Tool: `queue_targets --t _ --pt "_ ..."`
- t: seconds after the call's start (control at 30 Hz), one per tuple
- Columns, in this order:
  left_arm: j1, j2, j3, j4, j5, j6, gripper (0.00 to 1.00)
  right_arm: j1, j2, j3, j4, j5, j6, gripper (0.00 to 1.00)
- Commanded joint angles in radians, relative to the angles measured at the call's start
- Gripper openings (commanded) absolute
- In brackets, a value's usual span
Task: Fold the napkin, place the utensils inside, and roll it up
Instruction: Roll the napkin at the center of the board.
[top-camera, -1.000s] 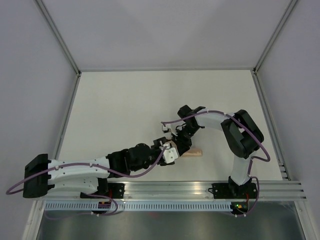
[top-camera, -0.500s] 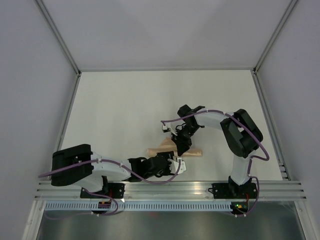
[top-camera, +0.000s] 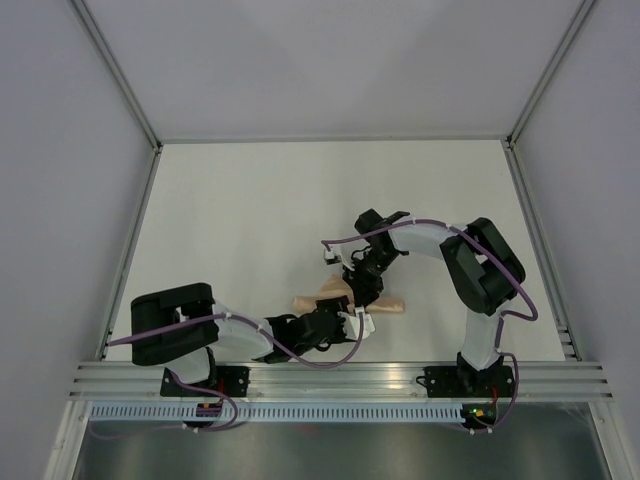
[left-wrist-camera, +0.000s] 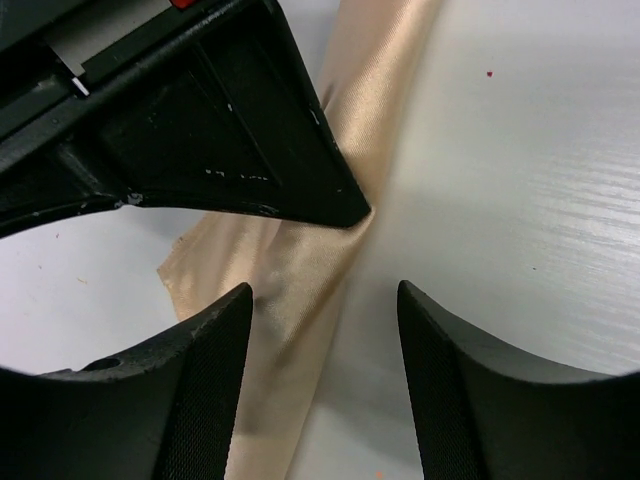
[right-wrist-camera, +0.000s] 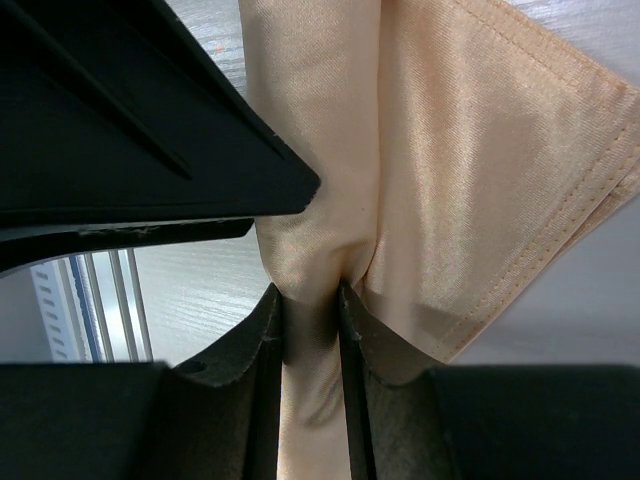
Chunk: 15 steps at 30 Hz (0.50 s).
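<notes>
The white counter (top-camera: 250, 200) lies under the left end effector (top-camera: 355, 322) and the right end effector (top-camera: 364, 296) and spreads far beyond them. Up close its surface shows a fine straight grain. A tiny red speck (left-wrist-camera: 489, 72) sits on it past the left end effector's tips, off to the right. Pale grey walls (top-camera: 60, 150) stand well apart from both end effectors, joined by slanting aluminium posts (top-camera: 115, 70). On the near side of both runs a ribbed aluminium rail (top-camera: 340, 378), then a slotted white duct (top-camera: 330, 410) and a grey sheet (top-camera: 330, 450).
</notes>
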Motion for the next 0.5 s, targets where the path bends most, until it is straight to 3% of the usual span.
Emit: queue_targets --t 0.0,0.3,0.4,0.47 --pt "0.017 0.027 0.025 0.049 0.030 -0.005 0.65 0.001 0.125 -0.077 0.060 0.306 -0.053 0.01" --pt "0.075 0.047 0.045 0.029 0.093 -0.039 0.60 -0.002 0.124 -0.077 0.060 0.302 -0.055 0.00" --pt "0.078 0.061 0.059 0.012 0.125 -0.044 0.52 -0.005 0.124 -0.079 0.060 0.299 -0.055 0.00" --pt "0.080 0.074 0.068 0.006 0.148 -0.051 0.42 -0.009 0.120 -0.079 0.062 0.297 -0.053 0.01"
